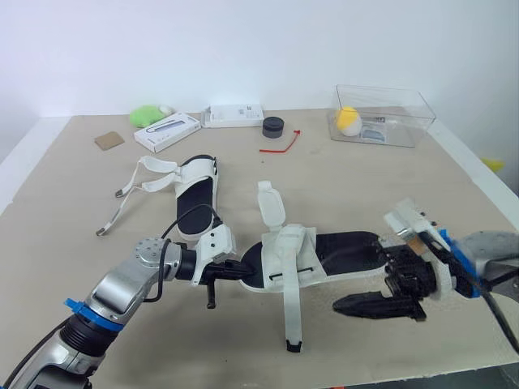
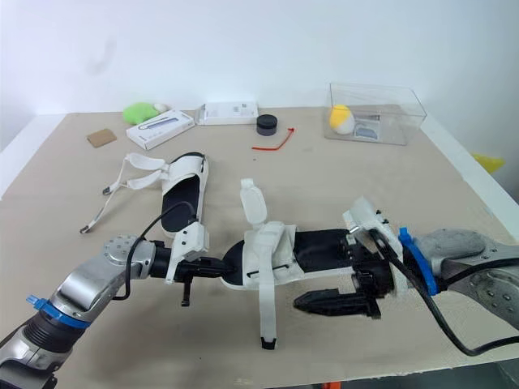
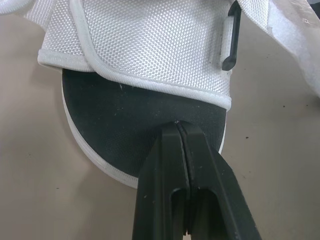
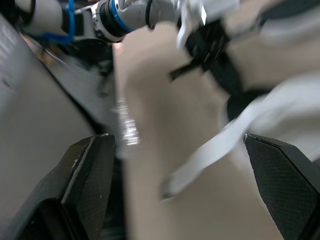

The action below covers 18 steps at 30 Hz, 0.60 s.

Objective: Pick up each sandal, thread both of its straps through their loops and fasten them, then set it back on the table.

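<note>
near sandal (image 1: 345, 253) lies lengthwise along the near edge of the table (image 1: 365, 186), between the two arms, with neither strap done up. left gripper (image 3: 178, 125) is on its left end, pressed together, tips down on the black footbed just inside the white rim. that reads as a pin to stop the shoe sliding, and i see nothing caught between the tips. right gripper (image 4: 176, 140) is at the other end, spread wide, with both fingers in the air well above the table. it looks set to go for a strap.

the long strap (image 1: 290, 312) trails off the wide white flap straight toward the near edge, its dark tip close to the drop. it's the easiest to reach, but there's little table to spare on that side. the shorter strap (image 1: 272, 207) points toward the far edge. my call is that the task is at an early stage, with nothing threaded.

second sandal (image 1: 197, 190) sits further in toward the left edge, its straps (image 1: 134, 190) splayed outward and its near end just beside the left gripper's white housing, so a careless lift could nudge it. the middle of the table beyond the near sandal is bare, good room to raise and turn. the clear plastic box (image 1: 381, 113), black cap (image 1: 273, 126), red tie (image 1: 280, 144) and white boxes (image 1: 166, 131) sit along the far edge, well apart.
</note>
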Tool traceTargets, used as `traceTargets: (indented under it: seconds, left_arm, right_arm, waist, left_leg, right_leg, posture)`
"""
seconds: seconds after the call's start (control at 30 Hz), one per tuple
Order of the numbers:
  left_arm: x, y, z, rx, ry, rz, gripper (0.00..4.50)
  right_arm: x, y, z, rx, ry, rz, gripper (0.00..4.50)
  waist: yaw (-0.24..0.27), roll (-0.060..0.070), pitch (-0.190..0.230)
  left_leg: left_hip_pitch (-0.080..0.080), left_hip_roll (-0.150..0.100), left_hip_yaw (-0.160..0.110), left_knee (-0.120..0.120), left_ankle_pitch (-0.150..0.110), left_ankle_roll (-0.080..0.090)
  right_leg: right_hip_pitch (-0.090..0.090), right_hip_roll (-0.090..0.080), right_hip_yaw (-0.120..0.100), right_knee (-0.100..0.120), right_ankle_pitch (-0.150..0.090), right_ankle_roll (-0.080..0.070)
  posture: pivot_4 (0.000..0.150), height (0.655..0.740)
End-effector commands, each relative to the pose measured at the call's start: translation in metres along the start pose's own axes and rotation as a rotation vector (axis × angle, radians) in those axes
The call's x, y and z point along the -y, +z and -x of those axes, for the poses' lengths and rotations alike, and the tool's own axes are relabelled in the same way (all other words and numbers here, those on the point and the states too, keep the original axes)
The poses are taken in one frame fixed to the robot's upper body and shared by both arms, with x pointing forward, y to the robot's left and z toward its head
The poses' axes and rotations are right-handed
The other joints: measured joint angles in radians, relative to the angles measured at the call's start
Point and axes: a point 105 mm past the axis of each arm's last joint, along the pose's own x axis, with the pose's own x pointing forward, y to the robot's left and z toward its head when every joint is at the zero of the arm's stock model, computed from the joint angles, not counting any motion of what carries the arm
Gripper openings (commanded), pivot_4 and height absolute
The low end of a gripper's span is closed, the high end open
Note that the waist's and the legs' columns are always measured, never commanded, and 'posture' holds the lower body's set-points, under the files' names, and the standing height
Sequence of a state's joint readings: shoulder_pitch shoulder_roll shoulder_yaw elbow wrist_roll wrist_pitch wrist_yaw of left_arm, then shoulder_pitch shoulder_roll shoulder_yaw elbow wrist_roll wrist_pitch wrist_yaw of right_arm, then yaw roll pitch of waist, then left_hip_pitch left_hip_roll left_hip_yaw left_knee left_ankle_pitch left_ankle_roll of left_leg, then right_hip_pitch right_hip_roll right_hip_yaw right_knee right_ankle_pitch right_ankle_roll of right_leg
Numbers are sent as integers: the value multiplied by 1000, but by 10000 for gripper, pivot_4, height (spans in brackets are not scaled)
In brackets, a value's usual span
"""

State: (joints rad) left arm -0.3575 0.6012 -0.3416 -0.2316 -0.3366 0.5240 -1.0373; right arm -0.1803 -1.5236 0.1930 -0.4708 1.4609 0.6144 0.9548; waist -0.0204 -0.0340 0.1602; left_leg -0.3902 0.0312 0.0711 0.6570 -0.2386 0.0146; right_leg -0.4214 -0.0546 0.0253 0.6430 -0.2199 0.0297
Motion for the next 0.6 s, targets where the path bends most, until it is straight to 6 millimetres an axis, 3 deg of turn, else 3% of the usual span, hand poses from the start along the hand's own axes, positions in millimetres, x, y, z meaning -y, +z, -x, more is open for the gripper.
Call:
traceTargets:
  seconds: [0.03, 0.3, 0.5, 0.6]
  left_arm:
    - [-2, -11, 2, -39, 14, 43, 0]
    - [-1, -8, 2, -36, 18, 42, 0]
    - [2, -9, 1, -37, 18, 48, 0]
    - [2, -9, 1, -38, 17, 50, 0]
  right_arm:
    - [7, -15, -9, -55, -36, -150, 44335]
    - [18, -49, -38, -103, -78, -289, 44335]
    - [16, -57, -57, -86, -53, -338, 44335]
    - [20, -56, -64, -71, -57, -339, 35777]
  waist:
    - [0, 0, 0]
    - [1, -1, -1]
    - [0, -2, -1]
    - [0, -3, -2]
  left_leg:
    - [-1, 0, -1, 0, 0, 0]
    - [-9, -2, -7, 1, 0, 0]
    - [-10, -2, -9, 3, 0, 0]
    - [-10, -2, -10, 3, 0, 0]
  right_leg:
    - [-1, 0, 0, 0, 0, 0]
    - [-3, 2, -1, -2, 0, 9]
    - [-3, 3, -2, -2, 0, 9]
    - [-2, 4, -3, -2, 0, 9]
  posture:
    - [1500, 7400]
    - [1500, 7400]
    - [1500, 7400]
    - [1500, 7400]
